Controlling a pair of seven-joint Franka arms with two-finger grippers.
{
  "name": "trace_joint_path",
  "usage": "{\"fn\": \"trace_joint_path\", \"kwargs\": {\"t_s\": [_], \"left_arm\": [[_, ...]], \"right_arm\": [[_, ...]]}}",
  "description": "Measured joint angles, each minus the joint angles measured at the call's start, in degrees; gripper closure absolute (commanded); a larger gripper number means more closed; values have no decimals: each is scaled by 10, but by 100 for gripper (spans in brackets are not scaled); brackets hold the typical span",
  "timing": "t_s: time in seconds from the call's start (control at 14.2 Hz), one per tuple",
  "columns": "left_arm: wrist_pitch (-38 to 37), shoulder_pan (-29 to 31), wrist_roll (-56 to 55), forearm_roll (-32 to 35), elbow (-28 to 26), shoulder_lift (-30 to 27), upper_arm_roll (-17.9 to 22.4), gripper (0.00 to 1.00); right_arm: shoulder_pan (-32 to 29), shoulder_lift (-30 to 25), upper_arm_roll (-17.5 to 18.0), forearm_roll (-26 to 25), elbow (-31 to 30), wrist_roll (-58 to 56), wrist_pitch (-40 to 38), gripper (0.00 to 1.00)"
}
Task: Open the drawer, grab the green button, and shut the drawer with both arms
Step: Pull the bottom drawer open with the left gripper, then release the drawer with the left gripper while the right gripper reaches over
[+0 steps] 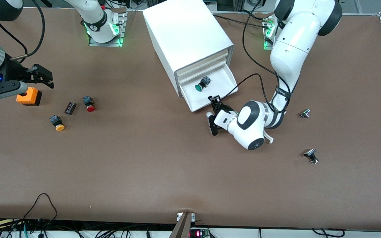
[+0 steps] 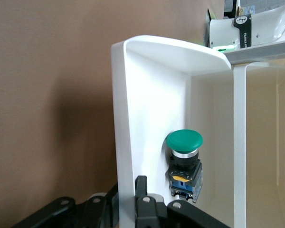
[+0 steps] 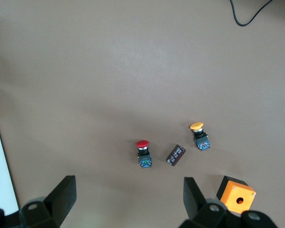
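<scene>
The white cabinet (image 1: 187,33) stands mid-table. Its lowest drawer (image 1: 222,81) is pulled out. The green-capped button (image 1: 201,84) lies on its side in the drawer. My left gripper (image 1: 211,106) is low at the drawer's front wall. In the left wrist view (image 2: 126,197) one finger (image 2: 141,187) is inside the drawer wall (image 2: 133,118) and the other outside, both pressed against it. The button (image 2: 184,142) lies just past the inner finger. My right gripper (image 1: 50,81) is open and empty in the air at the right arm's end of the table; in the right wrist view (image 3: 128,194) it holds nothing.
A red-capped button (image 1: 89,103), a yellow-capped button (image 1: 57,123), a small black block (image 1: 70,108) and an orange box (image 1: 29,96) lie below the right gripper. Two small metal parts (image 1: 305,113) (image 1: 311,156) lie toward the left arm's end. A black cable (image 1: 250,77) runs beside the drawer.
</scene>
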Motion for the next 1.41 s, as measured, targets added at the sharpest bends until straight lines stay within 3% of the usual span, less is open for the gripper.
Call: {"fn": "trace_joint_path", "kwargs": {"t_s": [0.99,1.06,1.13,1.2,1.41], "left_arm": [[19,10,6,0,49,15,54,100],[25,11,11,0,49,15,56,92],[27,11,13,0,49,15,56,52],[28,11,15,0,49,15,56,1],[88,0,8,6,50,17,60,0]], "right_arm": [[0,0,-1,0,0,0,0,1],[0,0,-1,0,0,0,0,0],[0,0,-1,0,0,1,0,0],[0,0,-1,0,0,2,0,0],[0,5,-1,0,0,2,0,0]]}}
